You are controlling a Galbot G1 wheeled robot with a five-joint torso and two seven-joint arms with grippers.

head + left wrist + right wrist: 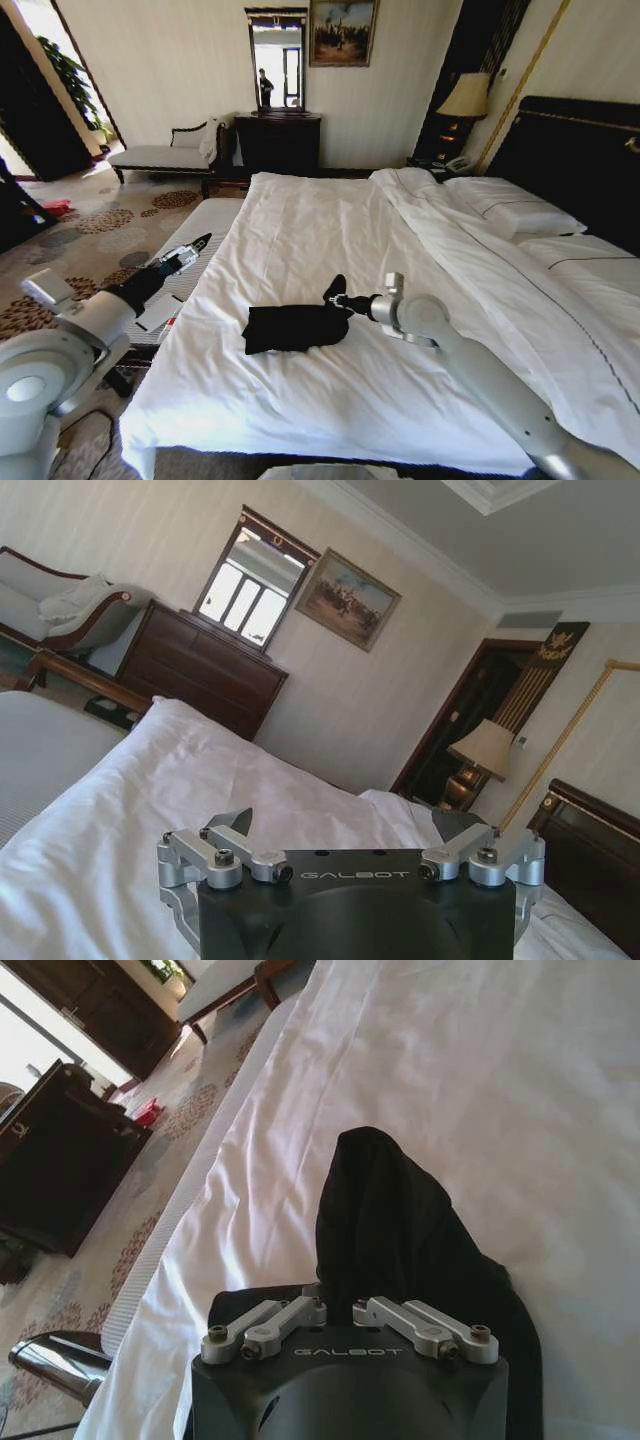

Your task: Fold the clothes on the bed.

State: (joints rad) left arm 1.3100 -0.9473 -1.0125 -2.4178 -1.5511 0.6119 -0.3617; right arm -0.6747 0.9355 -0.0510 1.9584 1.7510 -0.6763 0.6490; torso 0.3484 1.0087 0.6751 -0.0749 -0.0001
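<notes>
Right wrist view is showing the right gripper (pixel 338 1300) with its finger linkages drawn in close together, pinching a raised fold of the black T-shirt (pixel 400 1220), which is peaking up into a dark hump just beyond the jaws. Head view is showing the same gripper (pixel 338 298) meeting the near end of the T-shirt (pixel 295 327), which is lying as a compact dark bundle on the white duvet (pixel 330 230) of the bed (pixel 590 150), toward its foot and well apart from the pillows (pixel 510 210). The right arm is reaching in from the lower right across the bedding. The left gripper (pixel 196 247) is hovering beyond the bed's left edge, above the grey bench (pixel 195 225), its fingers spread apart and holding nothing. My judgement is that the pinch is sitting on only a small bunch of cloth, so a pull could be slipping free, dragging the whole bundle instead of turning a layer over, or catching the duvet beneath and wrinkling it.
</notes>
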